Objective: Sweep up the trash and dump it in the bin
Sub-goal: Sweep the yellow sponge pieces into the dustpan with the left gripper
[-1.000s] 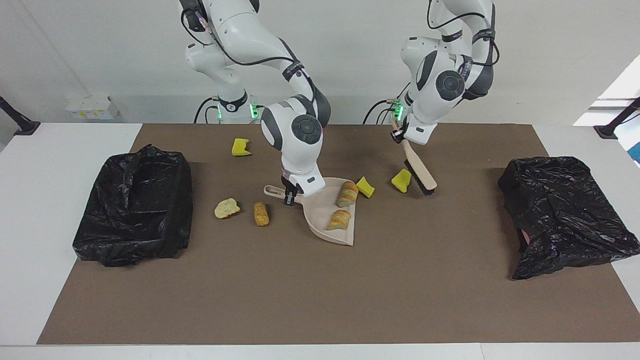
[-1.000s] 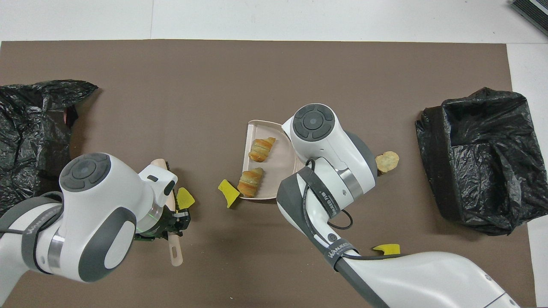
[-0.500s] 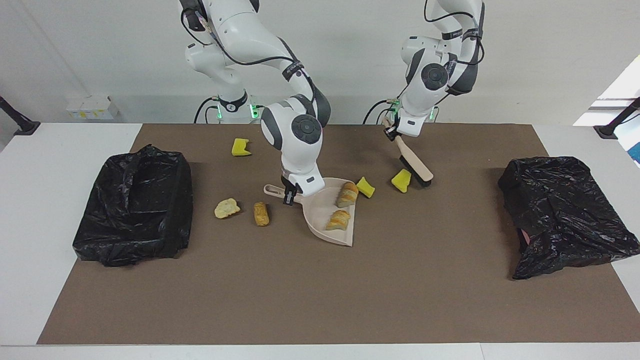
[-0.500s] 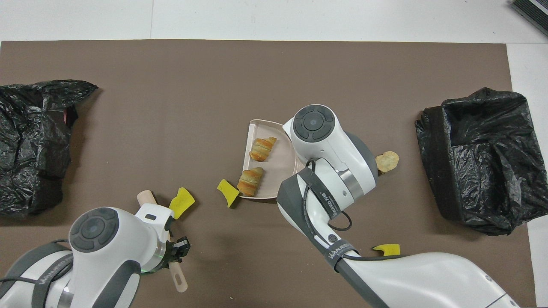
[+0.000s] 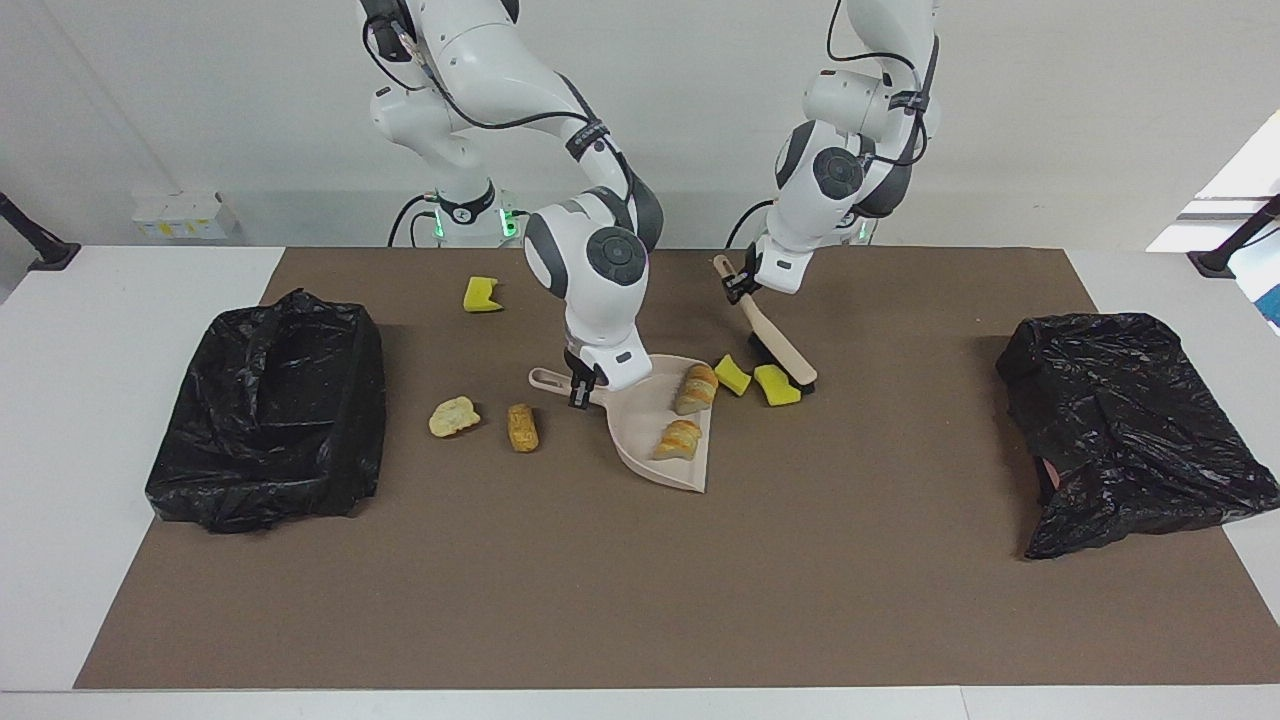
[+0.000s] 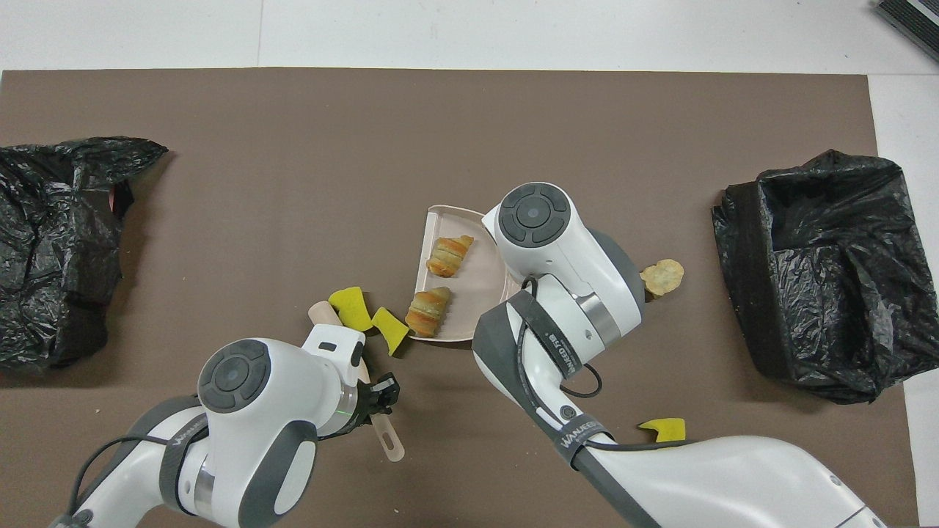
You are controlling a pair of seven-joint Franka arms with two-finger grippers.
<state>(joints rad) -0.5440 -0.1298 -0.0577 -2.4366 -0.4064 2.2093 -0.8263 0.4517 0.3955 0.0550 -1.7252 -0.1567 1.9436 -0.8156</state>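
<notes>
the dustpan [image 5: 660,440] lies mid-mat with two bread lumps [image 5: 685,413] on it. two sponge chunks [image 5: 752,380] sit beside its mouth, the brush [image 5: 778,345] touching one. two more lumps [image 5: 487,420] lie toward the right arm's end, near one bin [image 5: 265,410]; the other bin [image 5: 1125,430] is at the left arm's end.

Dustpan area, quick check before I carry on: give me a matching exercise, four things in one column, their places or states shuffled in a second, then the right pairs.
Things:
1. two croissants
2. brush
3. dustpan
4. chip-like crisp

Places or states:
A. handle gripped by the right gripper
B. lying in the dustpan
C. on the mat toward the right arm's end, outside the pan
D. held by the left gripper, bristles against a yellow sponge piece

Pairs: 1-B, 2-D, 3-A, 4-C
</notes>
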